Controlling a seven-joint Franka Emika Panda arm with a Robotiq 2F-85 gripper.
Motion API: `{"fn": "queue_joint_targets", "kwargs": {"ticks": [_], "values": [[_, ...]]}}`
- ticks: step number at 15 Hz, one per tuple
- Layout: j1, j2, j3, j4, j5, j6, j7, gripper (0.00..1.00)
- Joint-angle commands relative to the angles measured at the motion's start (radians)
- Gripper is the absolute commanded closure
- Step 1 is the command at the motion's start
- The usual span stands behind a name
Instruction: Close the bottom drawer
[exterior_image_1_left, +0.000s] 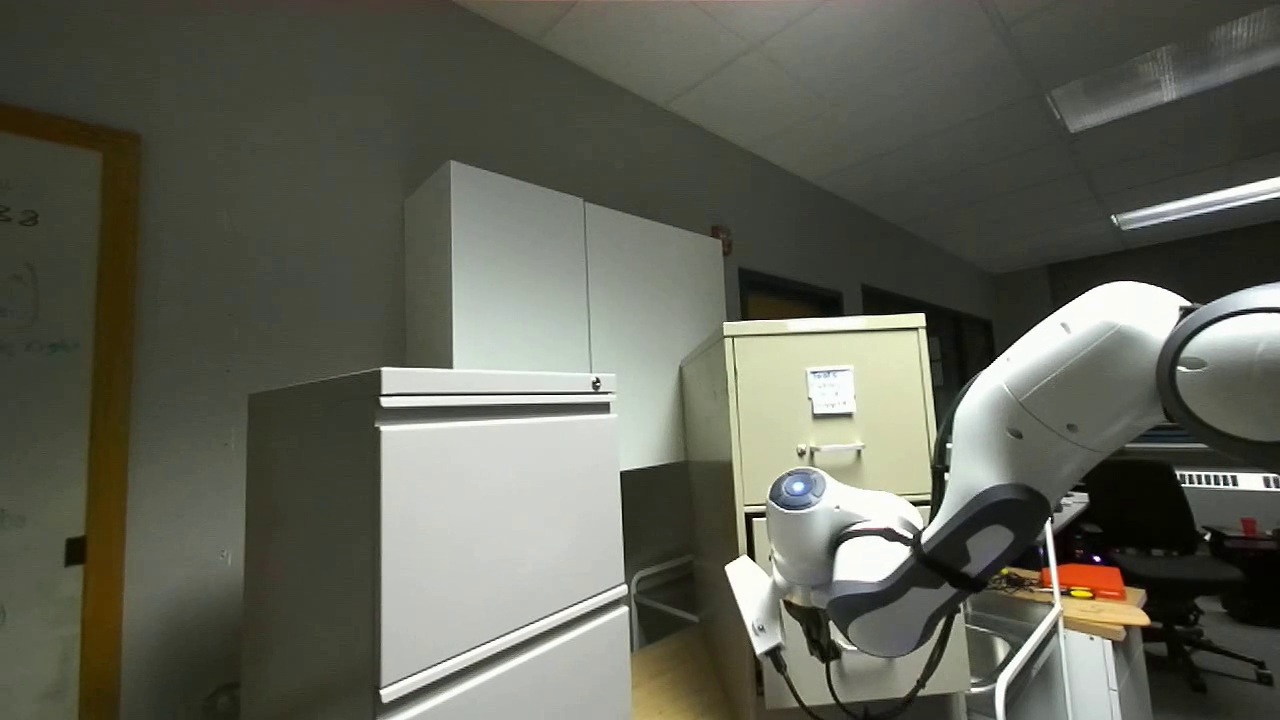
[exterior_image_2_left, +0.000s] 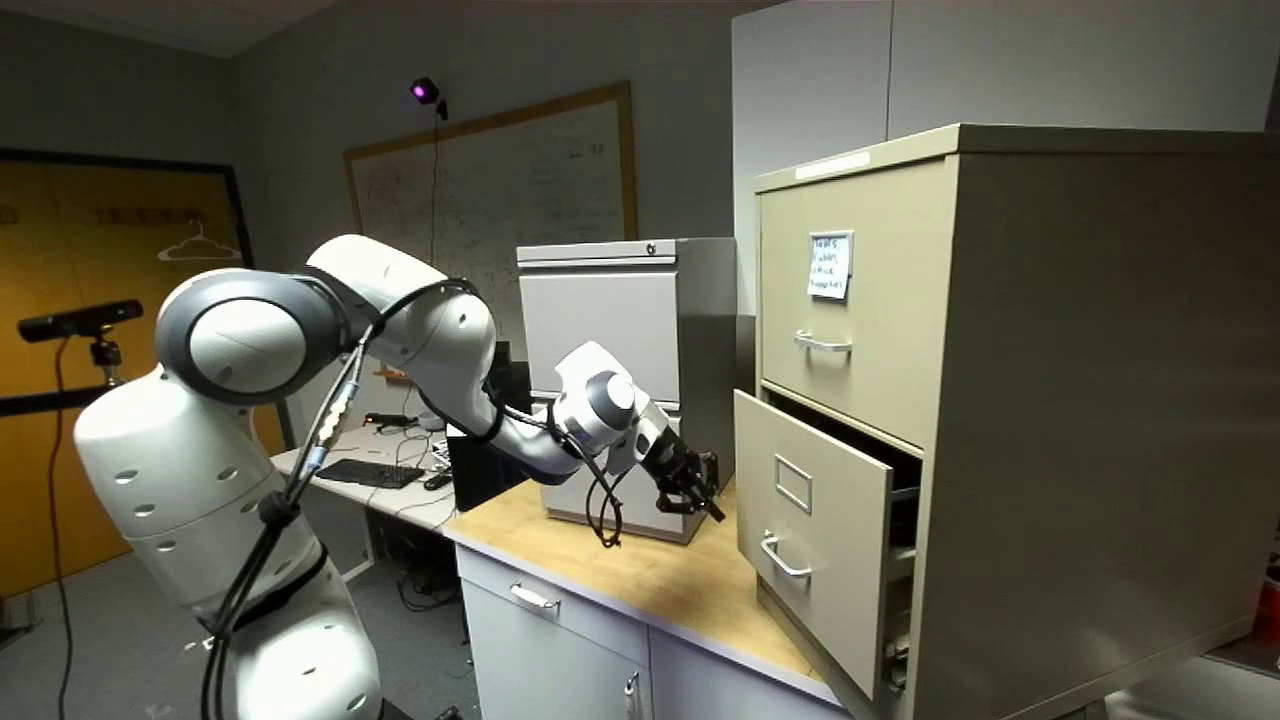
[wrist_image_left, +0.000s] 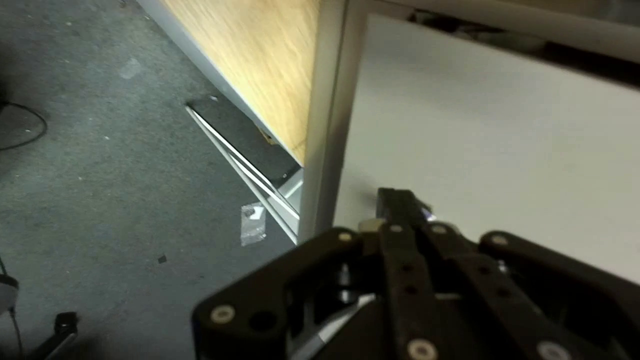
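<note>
1. Reaching out in an exterior view, my arm (exterior_image_2_left: 430, 350) climbs from the near left, bends at a raised elbow (exterior_image_2_left: 245, 345), then slopes down to the right.
2. My wrist (exterior_image_2_left: 605, 405) hangs low, and my gripper (wrist_image_left: 400, 200) tilts down and right, above the wooden counter (exterior_image_2_left: 680, 595).
3. My jaws are narrow, their tips together.
4. The bottom drawer (exterior_image_2_left: 825, 535) stands partway out of the beige cabinet (exterior_image_2_left: 1080, 400), to my gripper's right, below the upper drawer (exterior_image_2_left: 885, 280), which sits flush.
5. My tips are just beside the left edge of the bottom drawer; the wrist view sets them before its face. Whether they touch it, I cannot tell.
6. In an exterior view, my forearm (exterior_image_1_left: 1070, 380) slants down from the right edge toward the left, and a blue light (exterior_image_1_left: 798, 487) glows on my wrist.
7. The light grey cabinet (exterior_image_2_left: 600, 320) stands on the far part of the counter, left of the beige one.
</note>
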Motion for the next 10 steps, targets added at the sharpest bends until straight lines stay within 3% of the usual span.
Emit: {"fn": "queue_joint_targets", "kwargs": {"ticks": [1,5,10], "values": [[-0.127,-0.040,0.094,0.088,-0.083,-0.081,0.000,1.00],[-0.288,-0.010,0.241,0.176,-0.162,-0.088,-0.016,1.00],[-0.356,0.099,0.424,0.241,-0.199,-0.017,-0.018,1.00]]}}
